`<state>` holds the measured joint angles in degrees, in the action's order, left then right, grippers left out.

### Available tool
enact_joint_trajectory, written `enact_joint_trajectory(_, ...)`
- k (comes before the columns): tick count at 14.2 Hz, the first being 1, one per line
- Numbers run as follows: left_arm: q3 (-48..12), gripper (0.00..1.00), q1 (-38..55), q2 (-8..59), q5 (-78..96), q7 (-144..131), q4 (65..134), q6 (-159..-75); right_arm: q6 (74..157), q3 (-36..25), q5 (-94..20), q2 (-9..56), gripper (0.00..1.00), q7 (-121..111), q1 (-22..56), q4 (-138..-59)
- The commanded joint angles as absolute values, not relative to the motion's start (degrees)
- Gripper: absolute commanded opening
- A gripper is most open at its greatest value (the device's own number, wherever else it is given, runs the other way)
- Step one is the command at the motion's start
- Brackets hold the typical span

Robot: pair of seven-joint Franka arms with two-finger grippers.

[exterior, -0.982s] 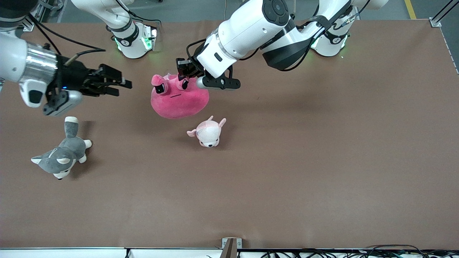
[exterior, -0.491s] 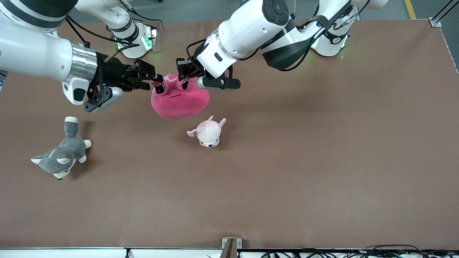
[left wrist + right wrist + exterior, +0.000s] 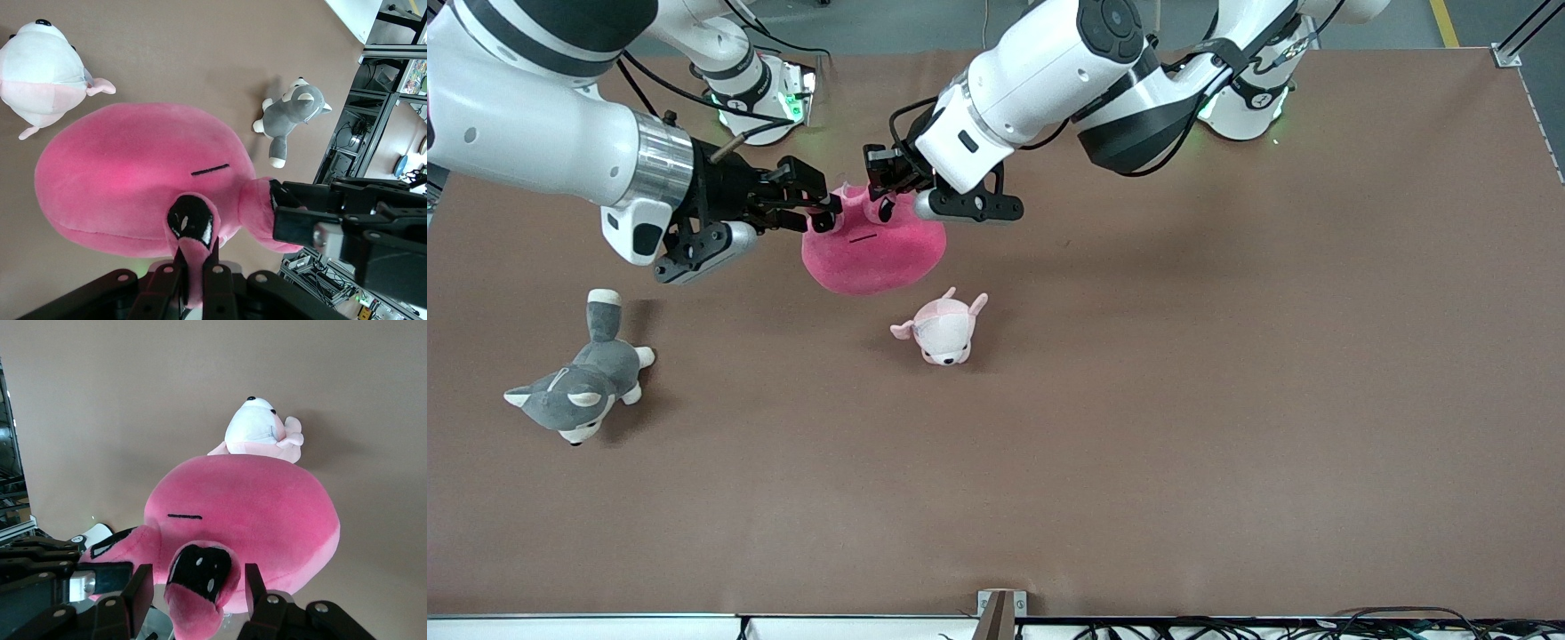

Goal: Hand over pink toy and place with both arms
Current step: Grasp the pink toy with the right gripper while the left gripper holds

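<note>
The pink toy point(image 3: 871, 253) hangs from my left gripper point(image 3: 882, 184), which is shut on one of its eye nubs. The left wrist view shows both fingers pinching that nub point(image 3: 193, 273) under the toy's body point(image 3: 133, 180). My right gripper point(image 3: 823, 209) is open, with its fingers on either side of the toy's other eye nub. In the right wrist view that nub sits between the spread fingers point(image 3: 197, 590), with gaps on both sides, and the toy's body point(image 3: 253, 507) lies just past them. The right gripper also shows in the left wrist view point(image 3: 293, 213).
A small pale pink-and-white plush point(image 3: 943, 329) lies on the brown table point(image 3: 1183, 400), just nearer the front camera than the pink toy. A grey-and-white husky plush point(image 3: 574, 391) lies toward the right arm's end.
My right arm has swung in from its end of the table and its open fingers now straddle the toy's nub. The left gripper and the toy have stayed in place.
</note>
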<state>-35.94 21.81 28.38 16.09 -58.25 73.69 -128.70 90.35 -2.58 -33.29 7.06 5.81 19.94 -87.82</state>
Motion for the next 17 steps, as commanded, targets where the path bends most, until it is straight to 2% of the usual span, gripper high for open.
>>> enact_joint_trajectory(1, -35.8, 0.01, 22.1, 27.9, 15.1, -58.9, 73.7, -129.4, 90.3, -3.1, -32.3, 7.2, 0.63, 6.9, 21.1, -87.4)
enact_joint_trajectory(2, -35.8, 0.01, 22.1, 27.9, 15.1, -58.9, 73.7, -129.4, 90.1, -3.1, -32.3, 7.2, 0.59, 6.8, 21.3, -87.5)
enact_joint_trajectory(3, -35.8, 0.01, 22.1, 27.9, 15.1, -58.9, 73.7, -129.4, 90.3, -3.1, -32.0, 7.2, 0.48, 6.3, 21.5, -87.5)
enact_joint_trajectory(4, -35.8, 0.01, 22.1, 27.9, 15.1, -59.0, 73.7, -129.4, 90.3, -3.1, -30.4, 7.2, 0.25, 5.8, 21.5, -87.5)
enact_joint_trajectory(5, -35.8, 0.01, 22.1, 27.9, 15.1, -58.9, 73.7, -129.4, 90.2, -3.1, -29.4, 7.2, 0.08, 5.7, 21.5, -87.5)
enact_joint_trajectory(7, -35.8, 0.01, 22.1, 28.0, 15.1, -58.9, 73.7, -129.4, 89.8, -3.1, -29.3, 7.2, 0.02, 5.7, 21.4, -87.5)
enact_joint_trajectory(12, -35.8, 0.02, 22.1, 27.9, 14.9, -58.9, 73.7, -129.4, 89.8, -3.1, -29.0, 7.2, 0.03, 3.4, 21.4, -87.5)
enact_joint_trajectory(13, -35.8, 0.17, 22.0, 27.9, 14.9, -58.9, 73.7, -129.4, 89.8, -3.1, -29.0, 7.2, 0.03, 3.3, 21.4, -87.5)
enact_joint_trajectory(15, -35.8, 0.81, 21.9, 27.9, 14.9, -58.6, 73.7, -129.4, 89.8, -3.1, -29.0, 7.2, 0.03, 3.3, 21.3, -87.5)
enact_joint_trajectory(17, -35.8, 1.00, 21.9, 27.7, 14.5, -58.6, 73.7, -129.4, 89.8, -3.2, -29.1, 7.1, 0.03, 3.2, 20.9, -87.4)
